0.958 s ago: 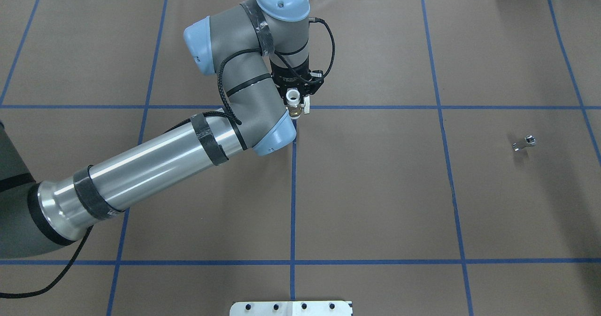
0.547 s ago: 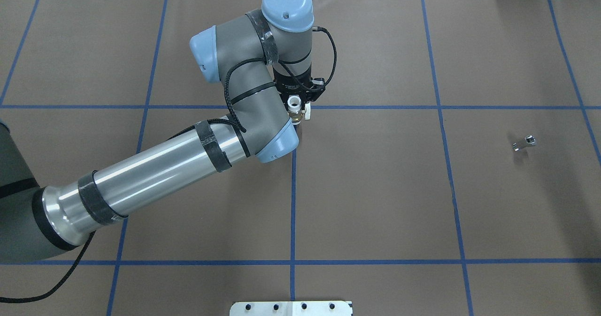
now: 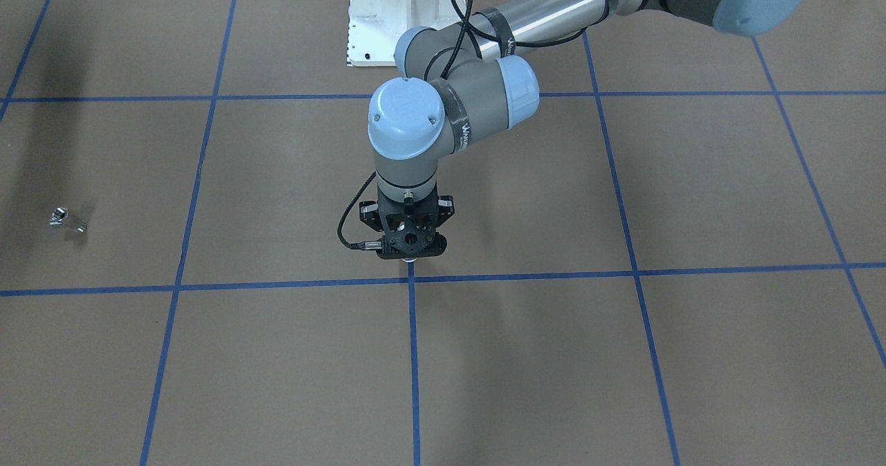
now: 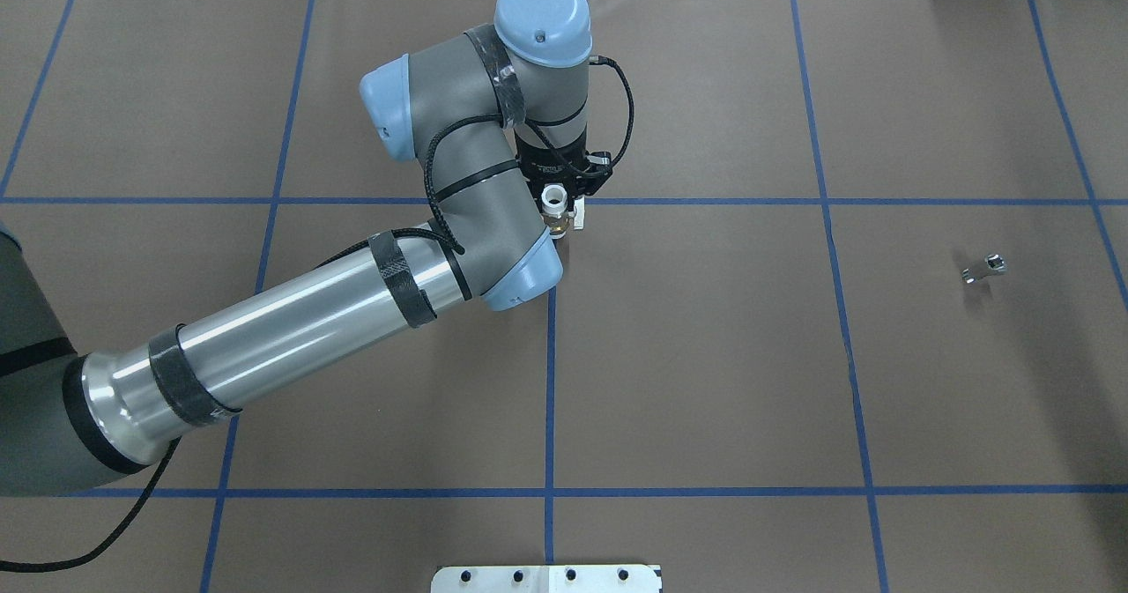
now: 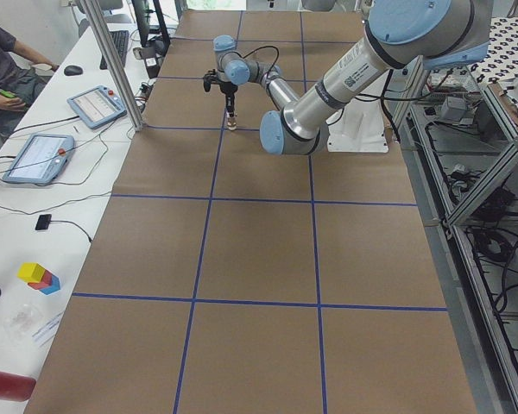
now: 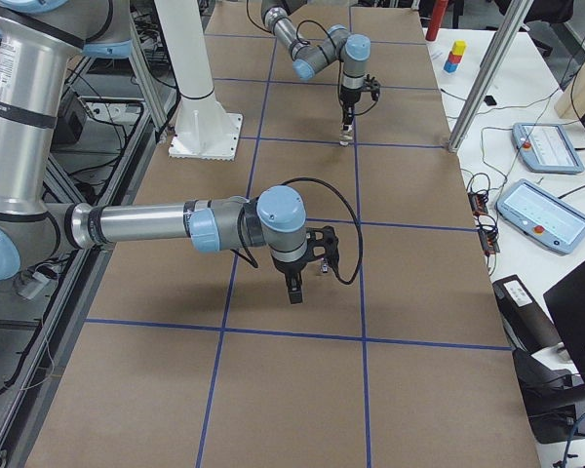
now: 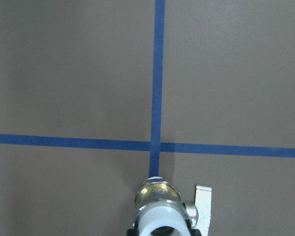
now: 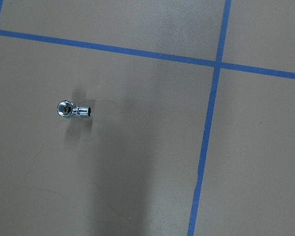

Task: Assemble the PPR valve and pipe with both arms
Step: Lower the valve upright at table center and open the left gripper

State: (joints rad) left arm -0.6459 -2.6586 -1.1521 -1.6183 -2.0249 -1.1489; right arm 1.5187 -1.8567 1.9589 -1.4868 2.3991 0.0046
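Note:
My left gripper (image 4: 560,205) is shut on the PPR valve (image 4: 552,196) and holds it upright near the blue tape cross at the table's middle. The valve's white ring end, brass middle and white side handle show at the bottom of the left wrist view (image 7: 160,216). In the front-facing view the gripper (image 3: 410,251) hides nearly all of the valve. The pipe (image 4: 984,269), a tiny bent silver fitting, lies alone on the brown mat at the right, also seen in the front-facing view (image 3: 68,220) and the right wrist view (image 8: 73,109). My right gripper (image 6: 292,292) shows only in the exterior right view; I cannot tell its state.
The white bolted pedestal (image 4: 546,578) stands at the table's near edge. Blue tape lines (image 4: 548,381) divide the brown mat into squares. A side table with tablets (image 6: 546,146) and a metal post (image 6: 487,68) runs along the far edge.
My left arm has shifted slightly right and toward the robot's side with the valve in its grip. The pipe has not moved.

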